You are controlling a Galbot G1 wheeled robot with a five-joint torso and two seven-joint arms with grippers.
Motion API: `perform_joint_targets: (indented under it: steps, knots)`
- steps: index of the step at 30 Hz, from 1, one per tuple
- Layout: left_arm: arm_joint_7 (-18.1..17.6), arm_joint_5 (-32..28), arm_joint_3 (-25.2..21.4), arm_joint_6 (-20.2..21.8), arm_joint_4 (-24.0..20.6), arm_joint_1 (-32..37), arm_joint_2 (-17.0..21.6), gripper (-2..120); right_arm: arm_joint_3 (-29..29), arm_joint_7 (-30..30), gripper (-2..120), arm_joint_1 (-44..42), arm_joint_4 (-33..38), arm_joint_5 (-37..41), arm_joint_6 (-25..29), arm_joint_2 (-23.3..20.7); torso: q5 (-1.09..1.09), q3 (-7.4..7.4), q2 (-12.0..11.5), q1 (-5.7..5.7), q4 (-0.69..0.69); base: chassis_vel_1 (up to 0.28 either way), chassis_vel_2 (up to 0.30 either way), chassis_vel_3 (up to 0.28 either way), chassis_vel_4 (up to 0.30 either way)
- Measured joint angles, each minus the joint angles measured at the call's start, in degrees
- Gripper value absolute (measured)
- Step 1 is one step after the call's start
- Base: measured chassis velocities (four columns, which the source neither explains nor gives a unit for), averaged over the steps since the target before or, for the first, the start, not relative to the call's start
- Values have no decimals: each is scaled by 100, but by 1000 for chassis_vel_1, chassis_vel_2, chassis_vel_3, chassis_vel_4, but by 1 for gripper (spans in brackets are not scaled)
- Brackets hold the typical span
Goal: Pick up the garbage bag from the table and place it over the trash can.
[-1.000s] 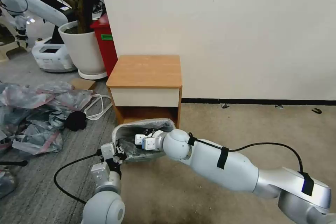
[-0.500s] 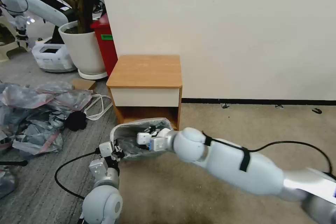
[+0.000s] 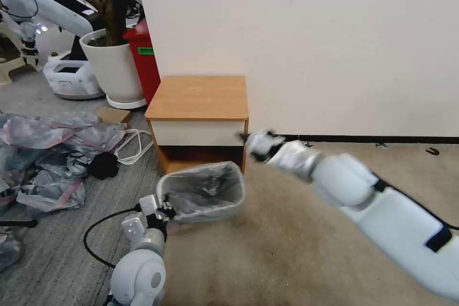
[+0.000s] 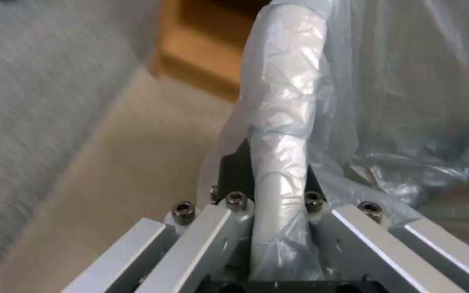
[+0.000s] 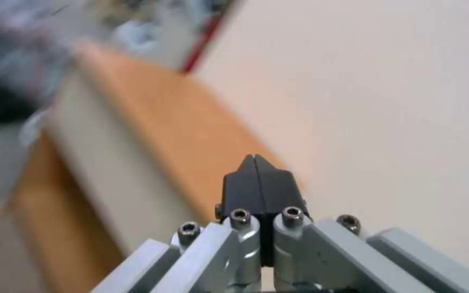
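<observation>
While the garbage bag [image 3: 203, 191] lines the trash can [image 3: 224, 210], the left gripper [image 3: 162, 210] pinches its bagged rim — the right gripper [image 5: 253, 171], fingers pressed together and empty, hangs beside the table [image 3: 198, 98].

No lettering is showing legibly anywhere; the green label [image 3: 146, 50] on the red bin [image 3: 145, 60] is staying unreadable.

Table [image 3: 198, 98] against the wall; trash can [image 3: 203, 191] on the floor at its 6 o'clock, garbage bag [image 3: 205, 186] inside it. Plant pot [image 3: 114, 69] at the table's 10 o'clock; bag heap [image 3: 48, 153] at 8 o'clock.
</observation>
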Motion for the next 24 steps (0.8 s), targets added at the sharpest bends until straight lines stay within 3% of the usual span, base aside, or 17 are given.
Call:
perform_joint_targets:
  steps: [5, 7, 14, 18, 24]
  knots:
    - [-294, -534, 305, 390, 9, -133, 77, 3, 960, 1201, 0, -838, 152, 1462, 123, 163, 0, 0, 0, 0, 1, 0, 0, 0, 0]
    - [-402, -658, 403, 448, 29, -190, 101, 3, 1139, 1342, 2, -1026, 224, 1595, 123, 214, -2, 0, 0, 0, 0, 0, 0, 0, 0]
    - [-852, -1164, 765, 681, 147, -519, 259, 3, 1719, 1587, 26, -1758, 498, 1648, 157, 544, -1, 0, 0, 0, 0, 0, 0, 0, 0]
    - [-1286, -1491, 1012, 841, 291, -758, 374, 3, 1921, 1630, 43, -2058, 573, 1620, 176, 720, -2, 0, 0, 0, 0, 0, 0, 0, 0]
    - [-1478, -1544, 1157, 922, 429, -814, 474, 3, 1995, 1636, 61, -2117, 567, 1593, 199, 784, -2, 1, 0, 0, 1, 0, 0, 0, 0]
